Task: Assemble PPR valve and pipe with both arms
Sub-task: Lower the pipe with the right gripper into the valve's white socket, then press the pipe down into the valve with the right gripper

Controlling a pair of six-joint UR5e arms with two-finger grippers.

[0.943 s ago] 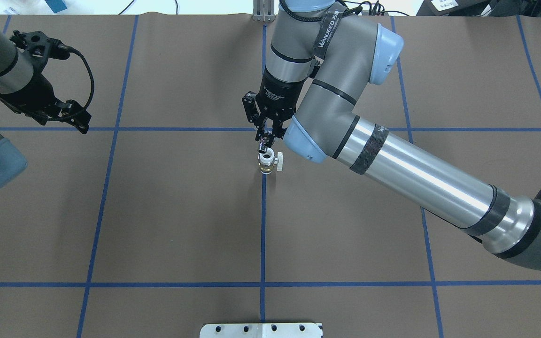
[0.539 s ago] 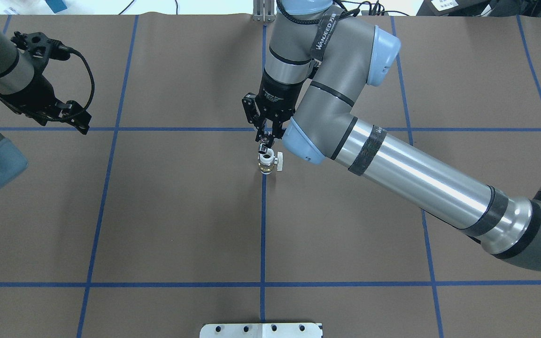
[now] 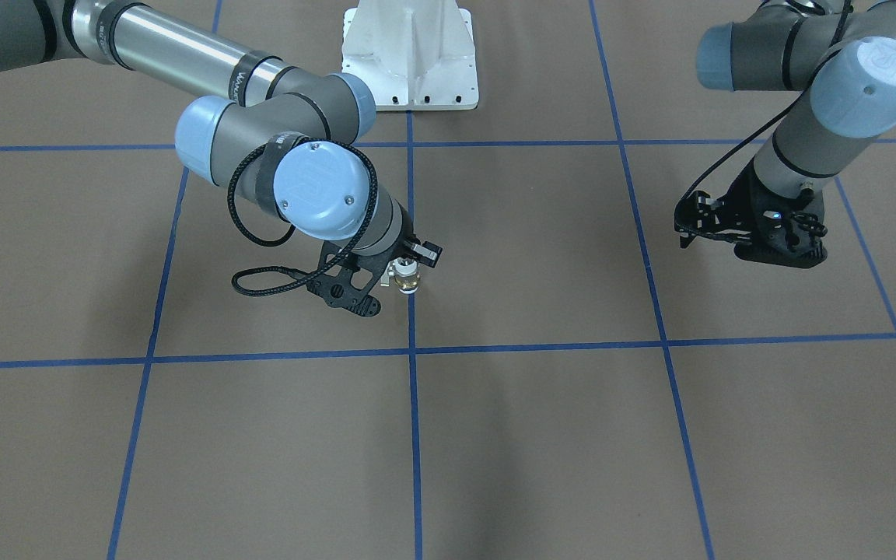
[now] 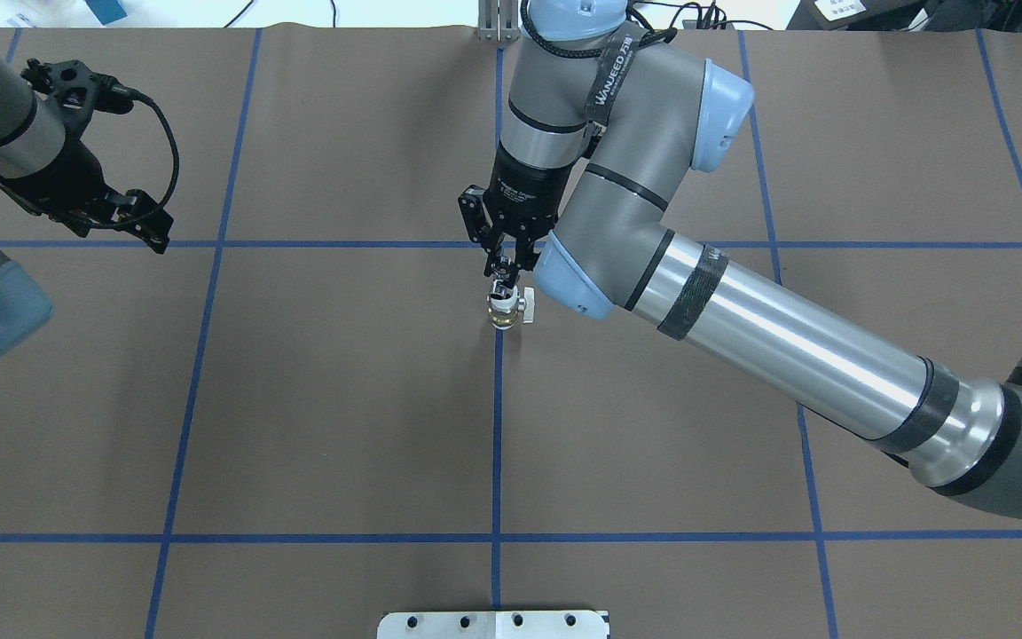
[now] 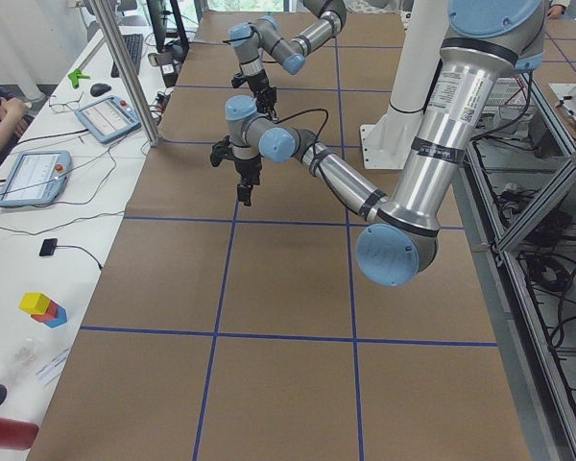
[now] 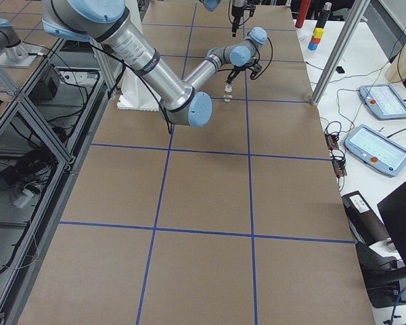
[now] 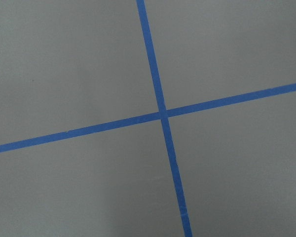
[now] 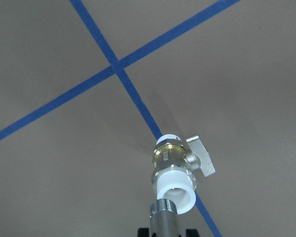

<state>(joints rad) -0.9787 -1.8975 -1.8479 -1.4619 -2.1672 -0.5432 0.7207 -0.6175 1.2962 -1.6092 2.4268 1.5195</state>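
Observation:
The PPR valve (image 4: pixel 506 311) stands upright on the centre blue line, white ring up, brass middle, handle tab to the side. It also shows in the right wrist view (image 8: pixel 175 170) and the front view (image 3: pixel 406 281). My right gripper (image 4: pixel 502 269) is shut on the silver pipe (image 8: pixel 164 219) and holds it upright just over the valve's top ring. I cannot tell whether they touch. My left gripper (image 4: pixel 154 235) hangs far to the left, open and empty. It also shows in the front view (image 3: pixel 682 227).
The white bolted pedestal (image 3: pixel 409 70) stands at the robot's edge of the brown mat (image 4: pixel 342 399) with blue tape lines. My right forearm (image 4: pixel 786 337) slants over the mat's right half. Tablets and coloured blocks lie on a side bench (image 5: pixel 38 173).
My right gripper has moved the pipe slightly down and closer over the valve's top ring. The valve and the left arm have stayed put.

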